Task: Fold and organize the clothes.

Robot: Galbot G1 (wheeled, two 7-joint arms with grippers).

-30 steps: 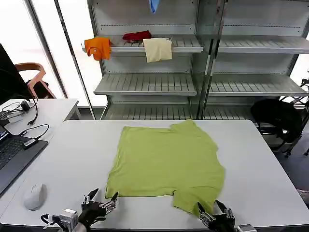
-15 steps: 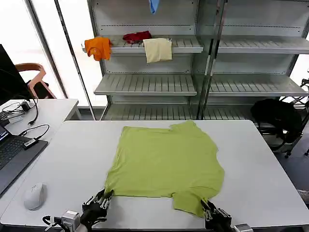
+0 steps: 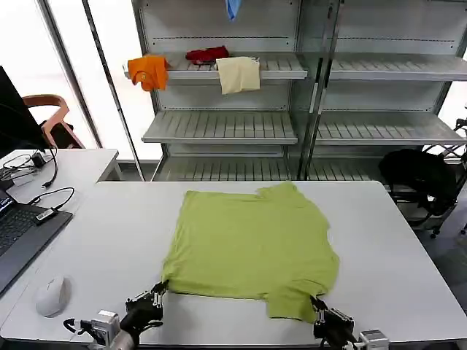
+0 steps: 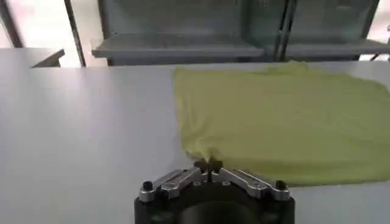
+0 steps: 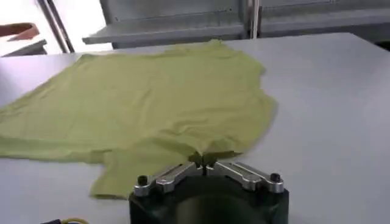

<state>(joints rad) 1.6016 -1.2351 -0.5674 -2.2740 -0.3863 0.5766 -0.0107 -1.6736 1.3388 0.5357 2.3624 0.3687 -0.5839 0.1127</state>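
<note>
T-shirt (image 3: 252,244): lime, spread flat on white table (image 3: 401,255), mid-table, plain side up; near side edge runs betw. the two grippers.
L gripper (image 3: 155,290): near table edge, at shirt's near-L corner. L wrist view: fingertips pressed together (image 4: 208,165), pinching a small puckered bit of shirt (image 4: 286,122) corner.
R gripper (image 3: 319,306): near table edge, at near-R sleeve. R wrist view: tips closed together (image 5: 203,162) on sleeve edge of shirt (image 5: 152,103); fabric dips in at the pinch.
Head view extra: shelves behind w/ orange garment (image 3: 148,71), red one (image 3: 206,54), cream one (image 3: 238,74); mouse (image 3: 52,295) + laptop (image 3: 18,237) on robot's L; black bag (image 3: 419,179) at R.
Wrist views extra: the actual pinch points, too small to judge from head cam.
</note>
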